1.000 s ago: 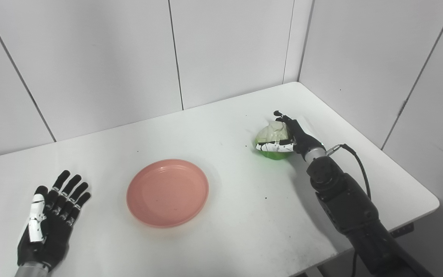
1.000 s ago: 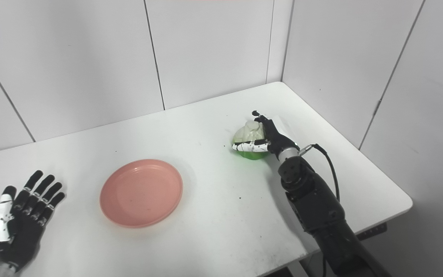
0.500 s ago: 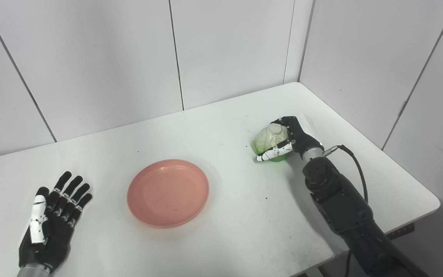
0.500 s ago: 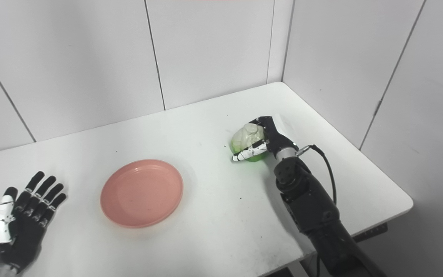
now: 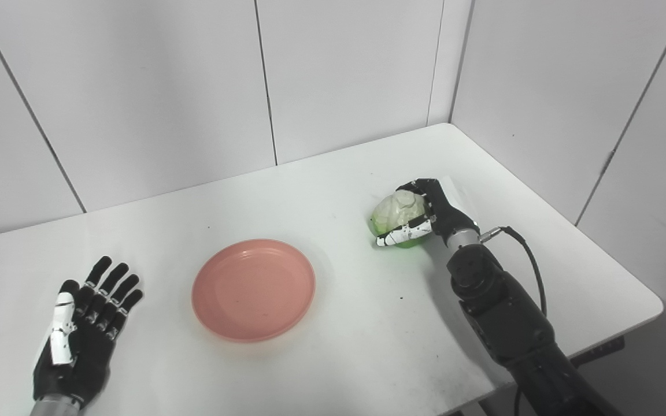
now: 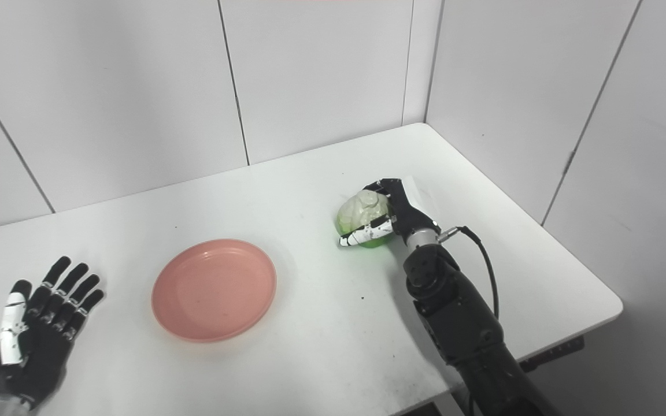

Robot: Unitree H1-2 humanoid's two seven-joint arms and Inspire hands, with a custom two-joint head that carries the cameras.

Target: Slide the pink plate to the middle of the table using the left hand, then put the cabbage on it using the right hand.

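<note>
The pink plate [image 5: 253, 289] lies flat on the white table [image 5: 333, 190], a little left of the middle. The cabbage [image 5: 392, 212], pale on top and green underneath, is to the right of the plate. My right hand [image 5: 425, 215] is shut on the cabbage, fingers over its top and thumb across its front. It also shows in the right eye view [image 6: 391, 216]. My left hand [image 5: 81, 332] is open, palm up, at the front left of the table, apart from the plate.
White wall panels close the table at the back and the right. The table's right edge [image 5: 628, 271] is near my right forearm. A cable [image 5: 532, 260] loops from the right wrist.
My right hand has closed around the cabbage and moved it slightly left, towards the plate. My left hand has stayed about where it was. The plate has not moved.
</note>
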